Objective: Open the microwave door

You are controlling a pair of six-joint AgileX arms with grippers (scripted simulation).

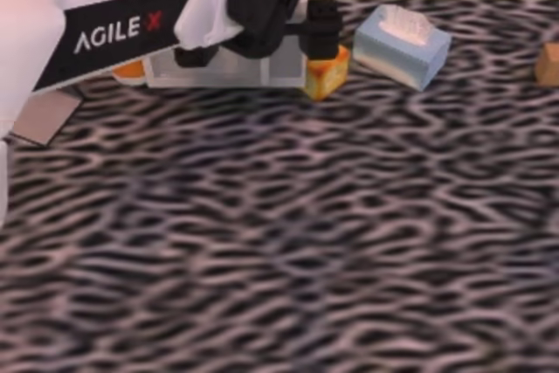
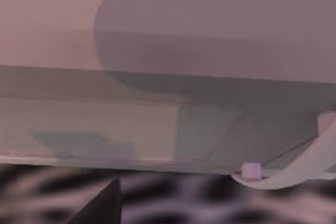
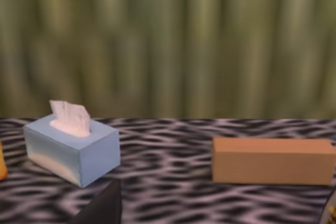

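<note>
The light grey microwave point(image 1: 218, 67) stands at the table's back left, largely covered by my left arm. My left gripper point(image 1: 321, 34) hovers at the microwave's right front corner. In the left wrist view the microwave door point(image 2: 131, 124) fills the picture from very close, its greyish window facing me. A pale curved handle point(image 2: 299, 174) with a small pink stud point(image 2: 251, 170) shows at the door's edge. One dark finger point(image 2: 105, 205) of the left gripper shows, with nothing held. My right arm is out of the top view; its wrist view shows one dark finger point(image 3: 107, 203) over bare table.
An orange block point(image 1: 327, 72) sits against the microwave's right side, and a pale blue tissue box point(image 1: 402, 45) lies further right. A brown box point(image 1: 548, 63) is at the right edge. A flat grey panel point(image 1: 44, 115) lies at the left, under the arm.
</note>
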